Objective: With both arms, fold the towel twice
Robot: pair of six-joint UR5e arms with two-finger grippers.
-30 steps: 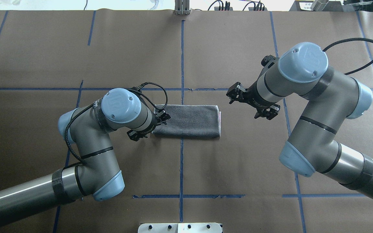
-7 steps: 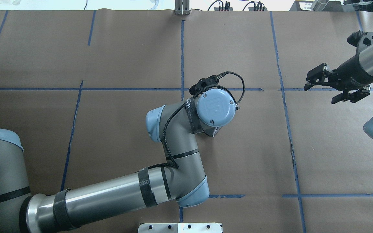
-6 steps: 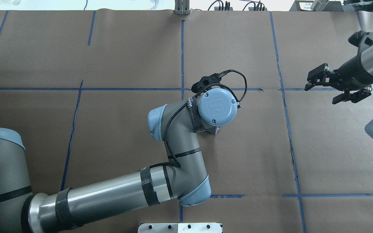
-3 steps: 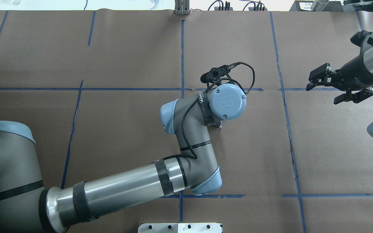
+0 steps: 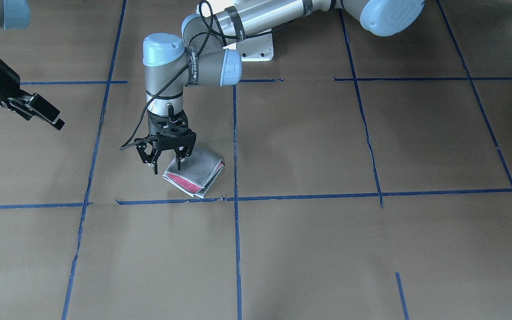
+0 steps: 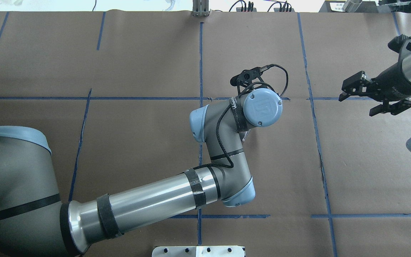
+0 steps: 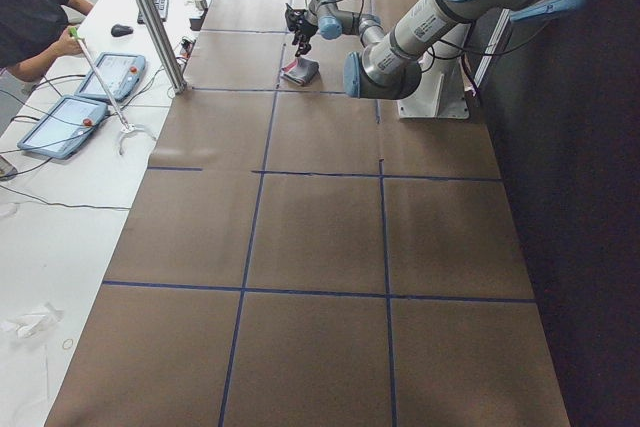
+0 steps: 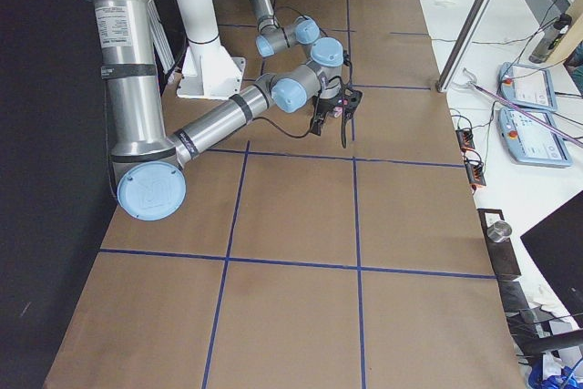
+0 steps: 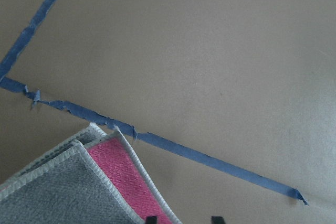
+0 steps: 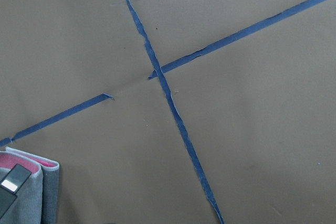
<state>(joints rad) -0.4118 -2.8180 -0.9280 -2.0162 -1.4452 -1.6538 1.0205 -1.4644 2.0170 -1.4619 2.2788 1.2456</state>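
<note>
The towel [image 5: 196, 174] lies folded small on the brown paper, grey on top, with a pink strip and whitish hem along its near edge. My left gripper [image 5: 166, 166] points down at a slant over the towel's edge, open, with one fingertip on the cloth and the other beside it. In the left wrist view the towel [image 9: 58, 190] fills the lower left corner. In the overhead view my left wrist [image 6: 262, 107] hides almost all of it. My right gripper [image 6: 356, 105] is open and empty, far off at the table's right side.
Blue tape lines [image 5: 309, 195] cross the brown paper. The white robot base plate [image 5: 256, 46] stands at the robot's side. An operator [image 7: 30, 17], tablets [image 7: 110, 72] and a metal post [image 7: 150, 17] are along the table's far side.
Since 5 s ago my left arm has swung across to the right over the towel, which now lies folded smaller, and my right arm has drawn back. In the last second my left wrist has moved further right.
</note>
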